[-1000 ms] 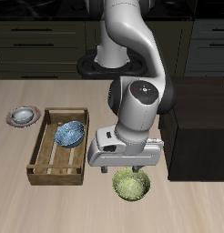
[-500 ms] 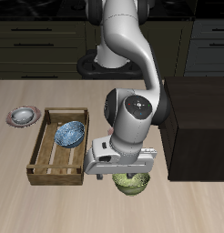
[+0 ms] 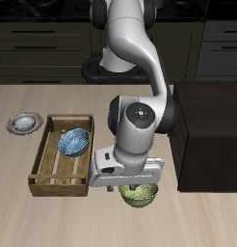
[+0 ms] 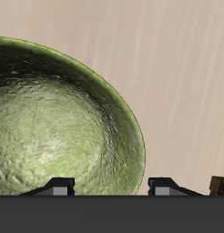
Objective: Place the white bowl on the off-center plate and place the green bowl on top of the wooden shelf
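In the exterior view we have the gripper [image 3: 138, 185] low over the green bowl [image 3: 139, 197], which sits on the tabletop [image 3: 24, 217] near its front edge, just beside the front corner of the wooden shelf [image 3: 212, 130]. The fingertips show below the gripper here, so from this view we can tell that they stand apart. A white bowl [image 3: 25, 122] rests on a red-rimmed plate [image 3: 14, 128] near the table's left edge, to the left of the light-wood crate [image 3: 59, 154] that holds the blue-patterned bowl [image 3: 75, 142].

In the wrist view we see the two fingertips [image 4: 57, 186] spread apart, one over the bowl's mottled inside, the other outside the rim above bare table; nothing is clamped.

Our worry is the grasp: the rim is thin and curved, so closing on it off-centre could tip or squirt the bowl away. On the lift, the shelf stands close, and a low swing could knock the bowl against its edge.

The surface is pale wood-grain; dark cabinets with drawers [image 3: 43, 39] line the room behind.
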